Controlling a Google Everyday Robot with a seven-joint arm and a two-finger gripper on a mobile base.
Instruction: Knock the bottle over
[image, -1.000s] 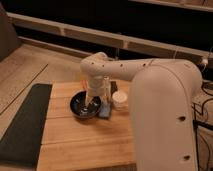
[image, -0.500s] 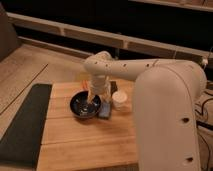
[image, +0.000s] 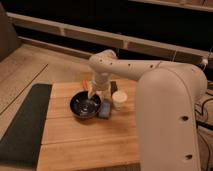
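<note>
Where the gripper (image: 97, 91) hangs, the bottle (image: 106, 96) stands just beside it.

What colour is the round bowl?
The bowl is dark, almost black, in the camera view; the gripper hangs by its far rim.

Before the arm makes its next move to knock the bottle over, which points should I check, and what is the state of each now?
1. Tool near the bottle: ok, it hangs low over the table, between the dark bowl and the white cup.
2. Bottle upright, not yet knocked over: ok, it seems to stand, though the tool hides part of it.
3. Tool touching the bottle: cannot tell.
4. Space on the cup side: not ok, the cup stands close.
5. Space on the bowl side: not ok, the bowl is close.
6. Space toward the front: not ok, a blue object lies there.
</note>
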